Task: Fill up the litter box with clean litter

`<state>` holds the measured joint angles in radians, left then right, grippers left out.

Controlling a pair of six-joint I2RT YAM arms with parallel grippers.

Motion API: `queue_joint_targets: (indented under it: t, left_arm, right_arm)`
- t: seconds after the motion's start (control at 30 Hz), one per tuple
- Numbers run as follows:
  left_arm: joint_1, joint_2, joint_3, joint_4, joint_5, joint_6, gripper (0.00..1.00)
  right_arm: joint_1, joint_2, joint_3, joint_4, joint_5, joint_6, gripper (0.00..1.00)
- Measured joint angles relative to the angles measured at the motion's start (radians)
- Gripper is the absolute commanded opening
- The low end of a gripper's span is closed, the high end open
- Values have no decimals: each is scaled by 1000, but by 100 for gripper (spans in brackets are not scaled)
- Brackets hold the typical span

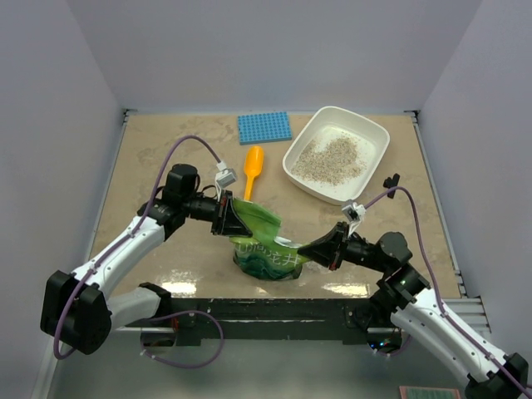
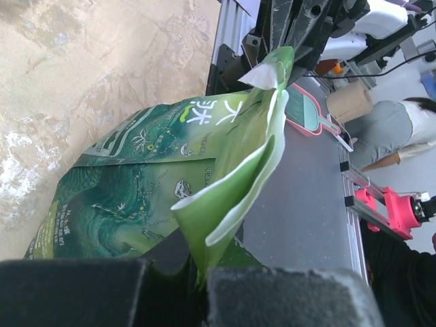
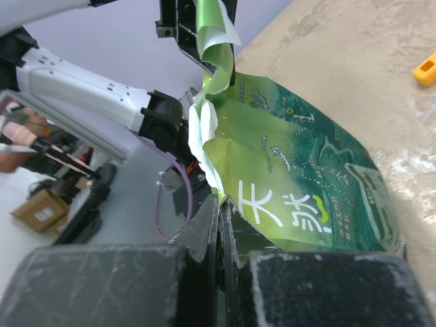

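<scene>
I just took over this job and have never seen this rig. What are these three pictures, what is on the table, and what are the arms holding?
You are looking at two robot arms bolted at the near edge of a table. The overhead picture comes from a fixed camera above and behind them; the other two come from a camera on each wrist, looking along its own fingers.

On the table lie the white litter box with some clean litter inside, an orange scoop and a blue studded mat.

Between the arms is a green foil bag. The left gripper is shut on one side of its top edge, and the right gripper is shut on the other side, so both arms hold the bag near its mouth.
</scene>
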<state>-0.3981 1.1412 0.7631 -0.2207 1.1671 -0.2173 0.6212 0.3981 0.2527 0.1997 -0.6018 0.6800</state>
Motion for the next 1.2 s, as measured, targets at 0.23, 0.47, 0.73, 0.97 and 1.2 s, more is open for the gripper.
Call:
queue_joint_targets:
  t: [0.23, 0.47, 0.73, 0.97, 1.2]
  left_arm:
    - [-1, -15, 0, -58, -1, -29, 0]
    - [-11, -98, -10, -100, -13, -123, 0]
    - [-15, -118, -16, -210, -30, -196, 0]
    - [-8, -114, -124, -235, 21, -272, 0]
    - [-8, -122, -140, -276, 23, -279, 0]
  right_arm:
    - [0, -35, -20, -30, 23, 232, 0]
    - [2, -200, -42, -229, 110, 478, 0]
    - [3, -238, -23, -372, 137, 574, 0]
    - [8, -216, -13, -450, 108, 586, 0]
    - [9, -204, 16, -515, 105, 561, 24]
